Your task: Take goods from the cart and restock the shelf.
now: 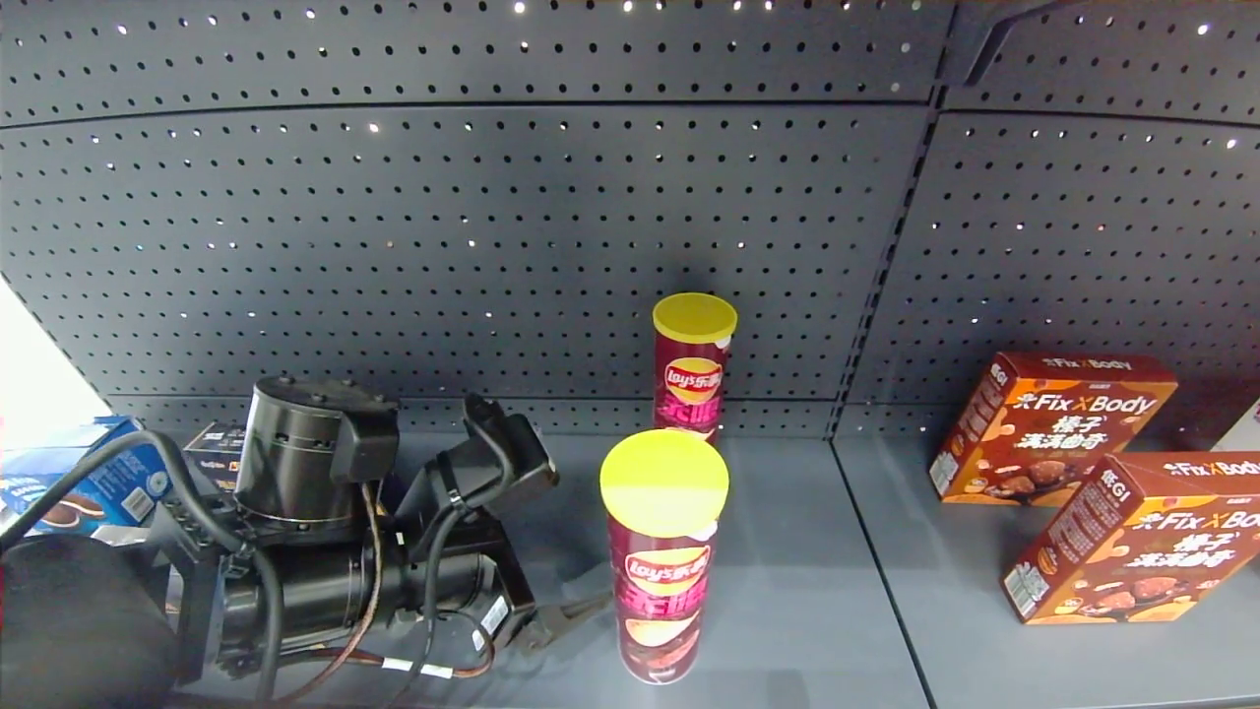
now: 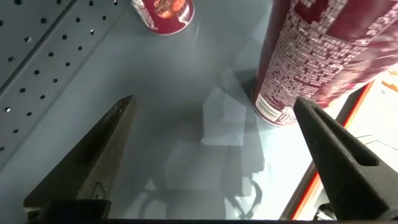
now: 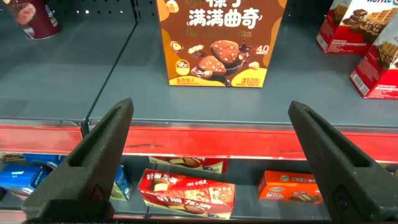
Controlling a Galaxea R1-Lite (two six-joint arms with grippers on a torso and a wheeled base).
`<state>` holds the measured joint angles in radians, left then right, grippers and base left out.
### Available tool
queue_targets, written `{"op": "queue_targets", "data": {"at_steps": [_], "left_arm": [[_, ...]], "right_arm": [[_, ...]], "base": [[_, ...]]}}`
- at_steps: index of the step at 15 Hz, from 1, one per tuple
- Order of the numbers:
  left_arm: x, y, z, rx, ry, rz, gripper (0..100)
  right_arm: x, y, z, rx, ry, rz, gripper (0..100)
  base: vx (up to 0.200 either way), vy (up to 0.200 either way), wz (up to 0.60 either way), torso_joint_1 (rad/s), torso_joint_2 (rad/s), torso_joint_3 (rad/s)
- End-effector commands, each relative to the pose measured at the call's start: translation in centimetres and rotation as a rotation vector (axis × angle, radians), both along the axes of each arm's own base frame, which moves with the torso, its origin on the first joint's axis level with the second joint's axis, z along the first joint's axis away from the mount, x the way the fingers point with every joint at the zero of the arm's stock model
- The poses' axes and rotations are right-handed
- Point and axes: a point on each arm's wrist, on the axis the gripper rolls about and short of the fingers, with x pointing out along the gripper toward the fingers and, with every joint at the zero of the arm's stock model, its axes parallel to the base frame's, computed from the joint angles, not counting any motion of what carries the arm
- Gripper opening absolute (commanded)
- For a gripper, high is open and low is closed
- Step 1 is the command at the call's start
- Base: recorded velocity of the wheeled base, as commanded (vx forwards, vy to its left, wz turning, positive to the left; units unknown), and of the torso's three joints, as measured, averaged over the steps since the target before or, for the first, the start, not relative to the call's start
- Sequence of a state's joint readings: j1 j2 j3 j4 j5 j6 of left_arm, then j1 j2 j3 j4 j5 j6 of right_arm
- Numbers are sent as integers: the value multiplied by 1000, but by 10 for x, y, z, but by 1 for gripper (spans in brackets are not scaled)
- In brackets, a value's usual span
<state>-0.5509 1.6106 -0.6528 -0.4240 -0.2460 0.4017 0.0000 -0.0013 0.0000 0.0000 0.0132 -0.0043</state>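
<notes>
**Left jaws spread beside the front chip can: back out without knocking it**

At the far left of the shelf (image 1: 787,611) lies a blue biscuit box (image 1: 94,483), and beside it the left arm rests low over the shelf board. The left gripper (image 2: 214,102) has its jaws spread wide with only bare shelf between them. The front chip can (image 1: 661,556) stands upright at the shelf's front edge, just beside one finger (image 2: 336,155) and outside the gap; I cannot tell whether the two touch. Straight behind it, against the pegboard back panel (image 1: 443,246), stands the rear chip can (image 1: 693,366), also upright and yellow-lidded.

Right of the divider lie two brown cookie boxes (image 1: 1053,428), one behind the other. The right gripper (image 3: 210,106) hangs in front of the shelf's red edge strip (image 3: 249,140), jaws likewise spread and holding nothing, facing one of those boxes.

The can looks placed, so the step in hand is probably clearing the left arm. A tall, narrow can tips easily. Draw the gripper straight back along its own axis, keep the near finger from sweeping sideways, and lift only once past the can.
</notes>
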Motion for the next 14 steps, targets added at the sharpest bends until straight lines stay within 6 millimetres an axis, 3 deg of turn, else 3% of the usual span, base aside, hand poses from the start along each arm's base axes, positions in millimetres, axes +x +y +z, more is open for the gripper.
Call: {"op": "queue_targets", "data": {"at_steps": [1, 14], "left_arm": [[1, -2, -2, 4, 5, -4, 100], [6, -5, 1, -4, -4, -5, 100]], "right_arm": [[0, 0, 0, 0, 1, 1, 100], [0, 0, 0, 0, 1, 1, 100]], "base": [[0, 0, 0, 0, 0, 0], [0, 0, 0, 0, 0, 0]]}}
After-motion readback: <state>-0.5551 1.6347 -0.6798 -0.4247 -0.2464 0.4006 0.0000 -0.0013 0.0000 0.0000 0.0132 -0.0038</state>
